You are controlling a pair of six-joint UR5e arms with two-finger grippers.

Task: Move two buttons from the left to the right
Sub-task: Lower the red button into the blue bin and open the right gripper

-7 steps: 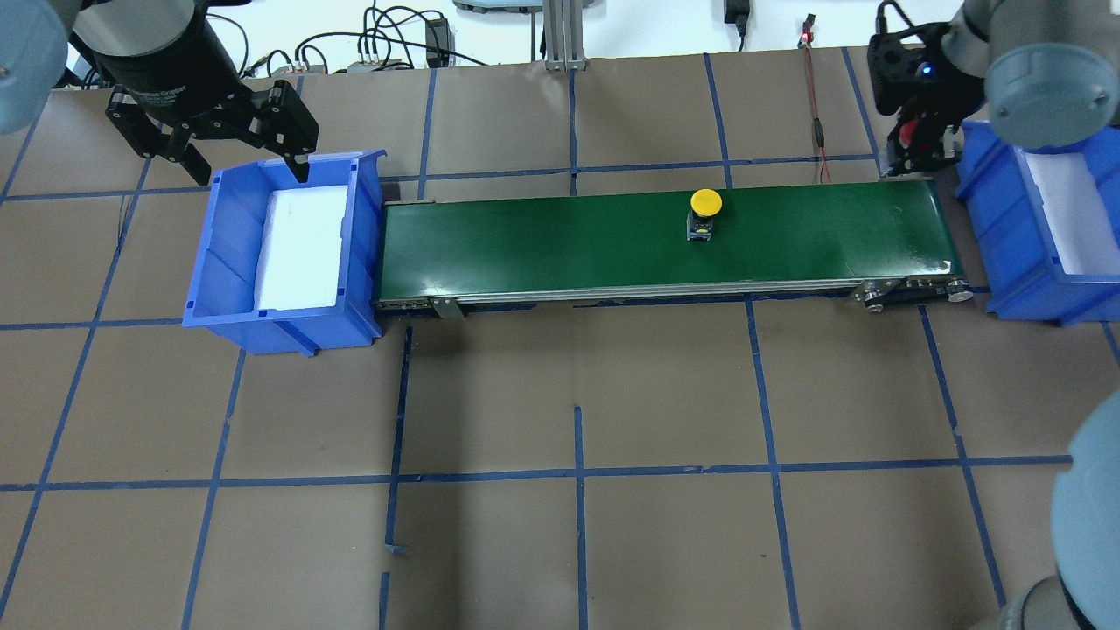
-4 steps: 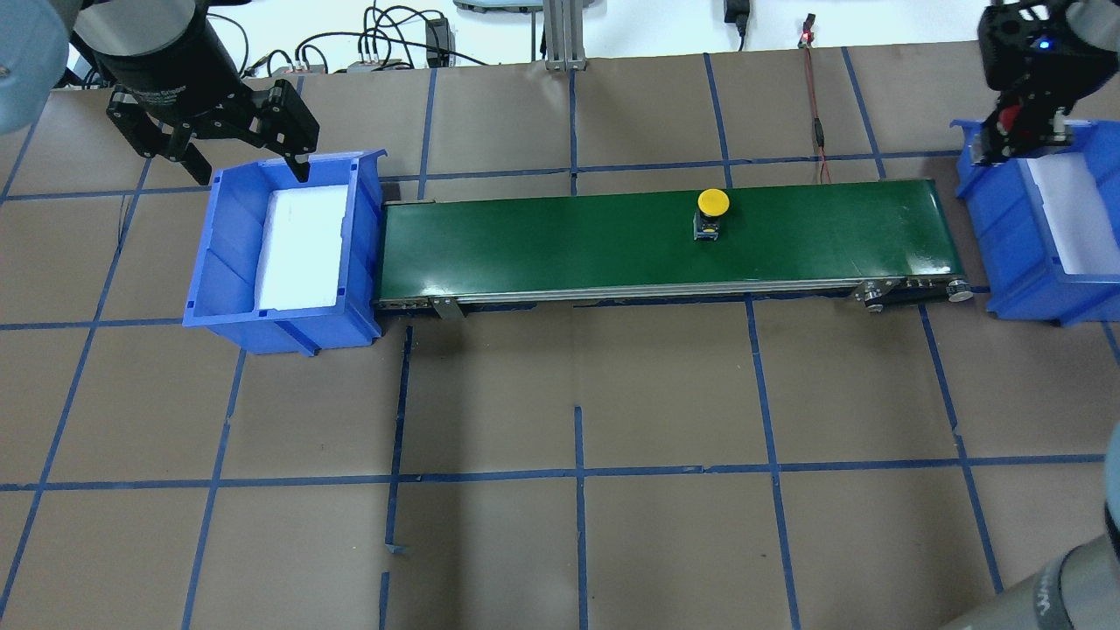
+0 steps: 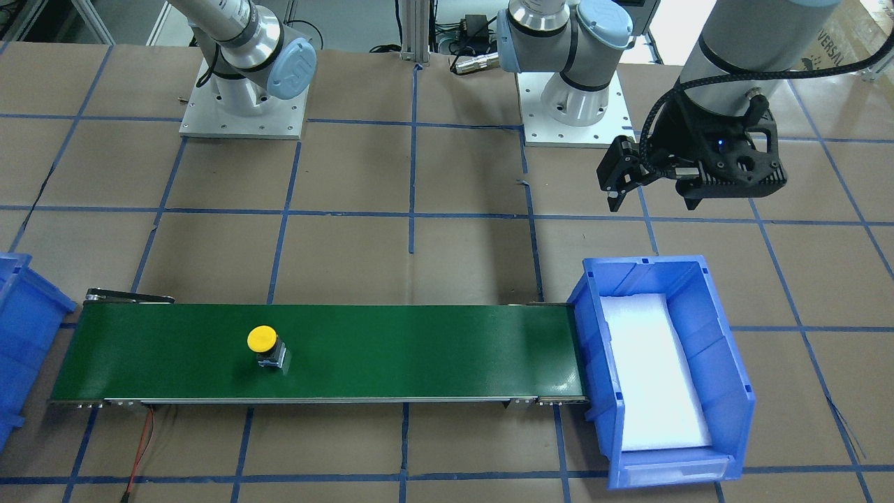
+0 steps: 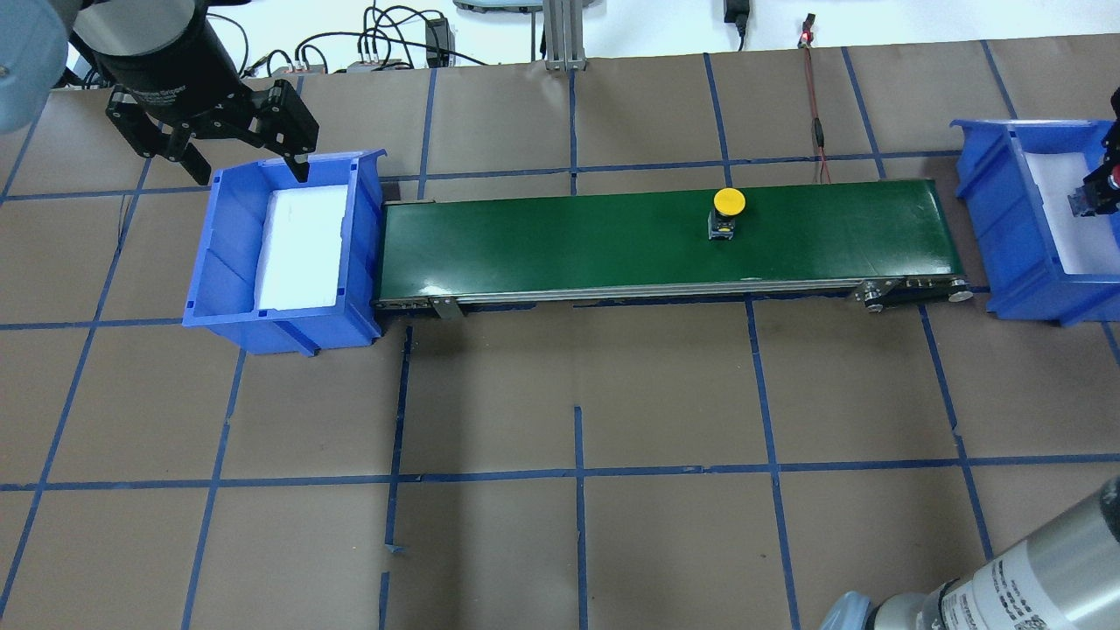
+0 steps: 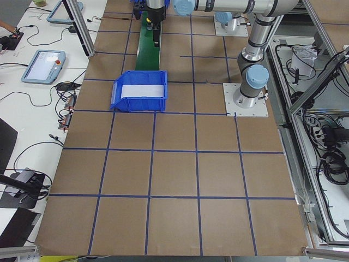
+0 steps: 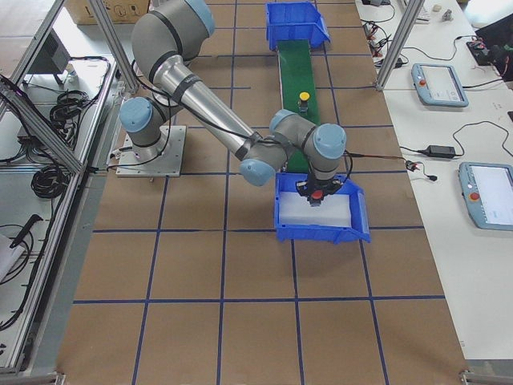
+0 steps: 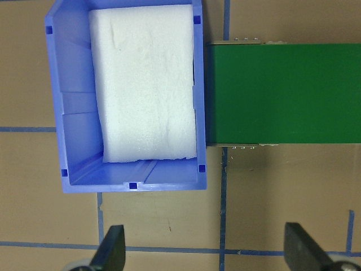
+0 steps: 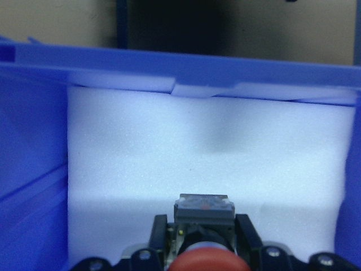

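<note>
The yellow button (image 4: 728,203) stands upright on the green conveyor belt (image 4: 569,236), right of its middle; it also shows in the front view (image 3: 262,340). The red button (image 8: 204,210) sits between the fingers of my right gripper (image 4: 1098,188), which is shut on it and holds it over the white foam inside the right blue bin (image 4: 997,227). My left gripper (image 4: 249,166) is open and empty, hovering at the far rim of the left blue bin (image 4: 219,262). In the left wrist view that bin (image 7: 73,113) holds only white foam.
The belt runs between the two bins, with its ends close to their walls. A red cable (image 4: 818,131) lies behind the belt's right part. Cables and a metal post (image 4: 564,35) stand at the far table edge. Brown table with blue tape lines surrounds everything.
My right gripper has carried the red button rightwards from the belt's right end to over the right bin. The yellow button has ridden a little to the right on the belt. The left arm is still.
</note>
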